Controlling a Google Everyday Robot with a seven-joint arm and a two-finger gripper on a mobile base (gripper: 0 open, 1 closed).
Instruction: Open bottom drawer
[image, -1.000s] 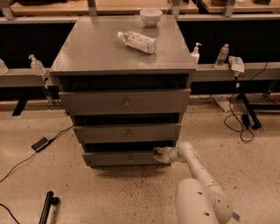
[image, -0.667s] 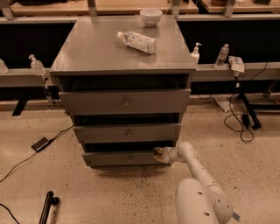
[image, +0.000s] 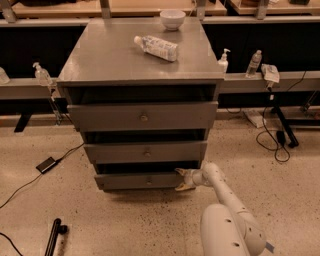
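Speckled beige floor (image: 125, 220) fills the foreground, w/ the white robot arm (image: 225, 195) rising from bottom right and reaching left to the cabinet base. Its pale-tipped gripper (image: 182, 180) sits at the right end of the bottom drawer (image: 125, 181), the lowest, shortest grey metal front w/ a small round centre knob (image: 148, 181). It is at or touching that edge; its jaws are wide open, not clamped. The drawer looks shut or barely out, so the task is approx. at its start.

To do the step well, probably: get a firm hold first, then pull straight out toward the robot, level w/ the floor. Pulling from the right end rather than the knob may skew the drawer in its runners, so go slow, no lift or twist.

Above is the mid-sized grey drawer front (image: 145, 151), then the tallest grey drawer front (image: 115, 117). On the grey cabinet top (image: 100, 60) a clear plastic bottle (image: 156, 47) lies on its side, white bowl (image: 172, 19) behind it; a jerk could roll the bottle.

Vs. 1 s ago: the jaws have opened wide. Gripper at same spot, drawer no further out.
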